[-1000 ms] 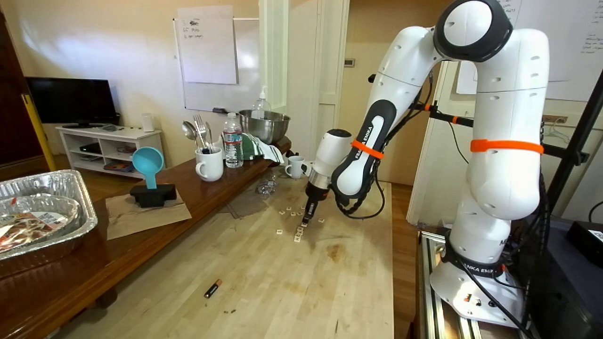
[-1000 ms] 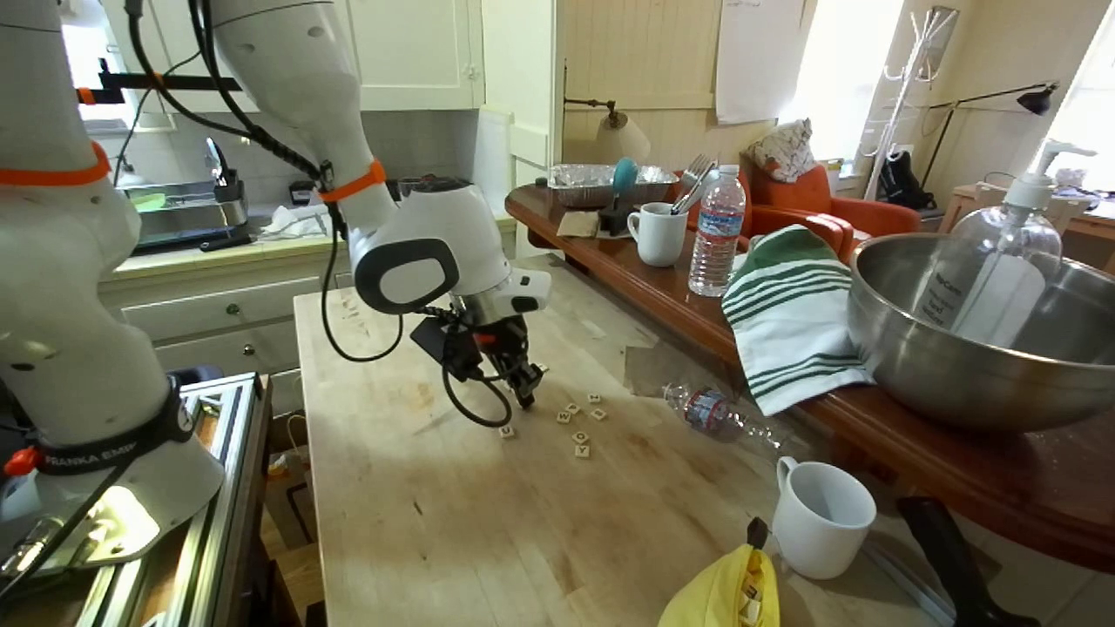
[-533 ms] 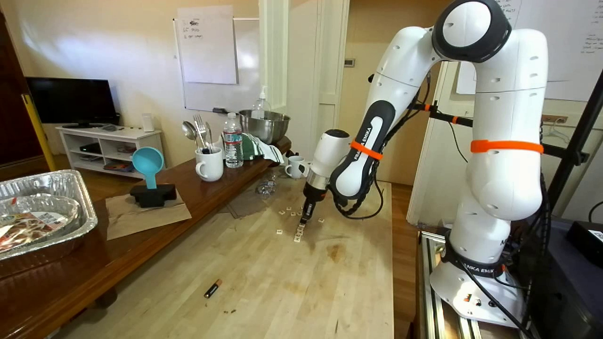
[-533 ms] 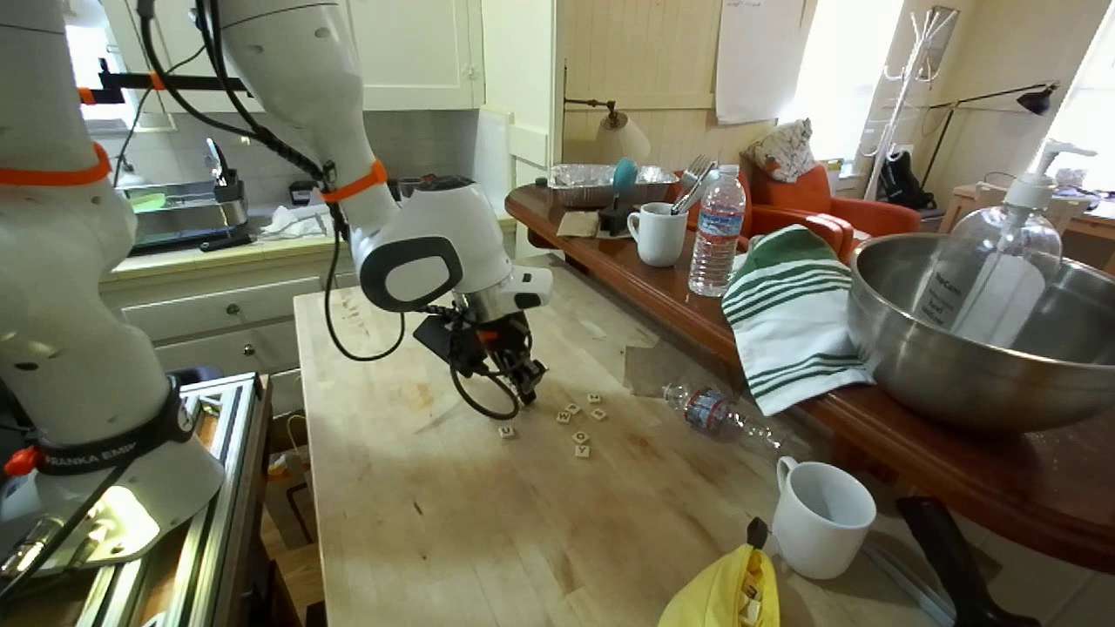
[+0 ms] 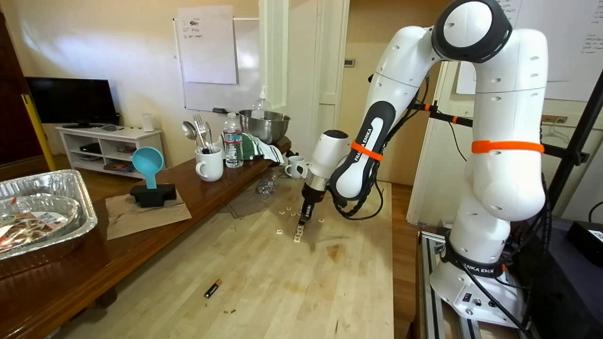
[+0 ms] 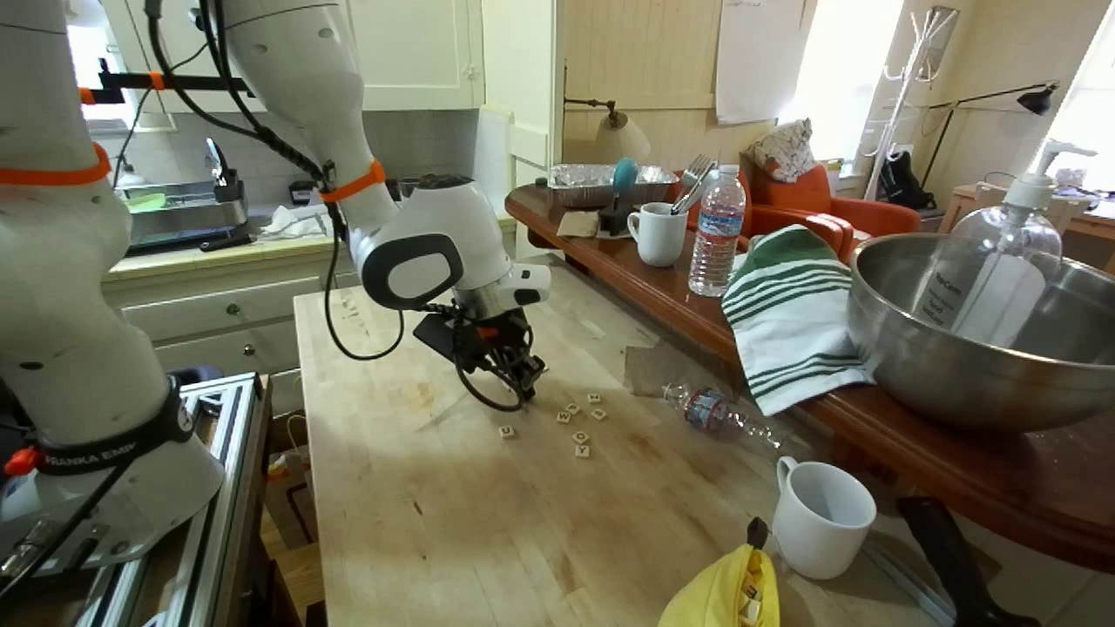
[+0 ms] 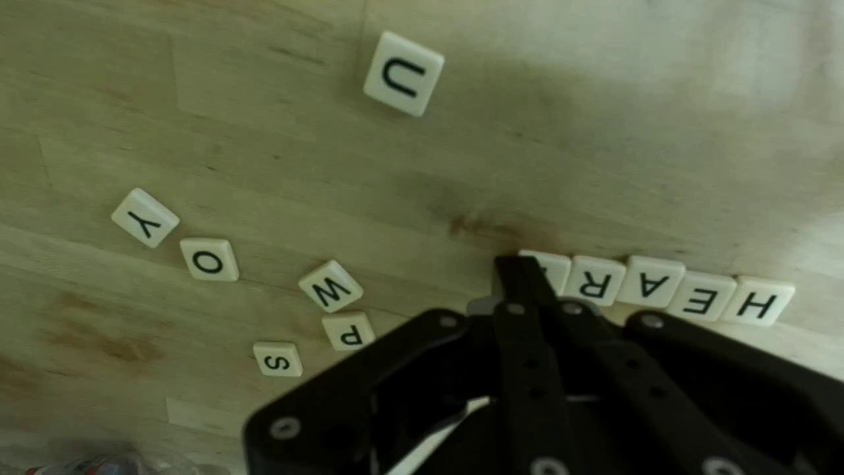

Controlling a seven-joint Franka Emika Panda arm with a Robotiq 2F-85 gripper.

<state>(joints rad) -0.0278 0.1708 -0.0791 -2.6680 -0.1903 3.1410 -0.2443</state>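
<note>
Over the last second the gripper (image 5: 303, 221) had shifted slightly left in an exterior view. Its fingers were clenched together, their tips covering part of a half-hidden letter tile (image 7: 557, 270) right of centre in the wrist view; whether they touched it, I could not tell. Rightward ran the R tile (image 7: 595, 281), A tile (image 7: 651, 282), E tile (image 7: 701, 296) and H tile (image 7: 758, 301). The U tile (image 7: 403, 74) lay at top centre, the Y tile (image 7: 145, 218), O tile (image 7: 209, 259) and W tile (image 7: 331, 286) left.

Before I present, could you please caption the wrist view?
Closed claw at a row of letter tiles, U tile lying apart.
</note>
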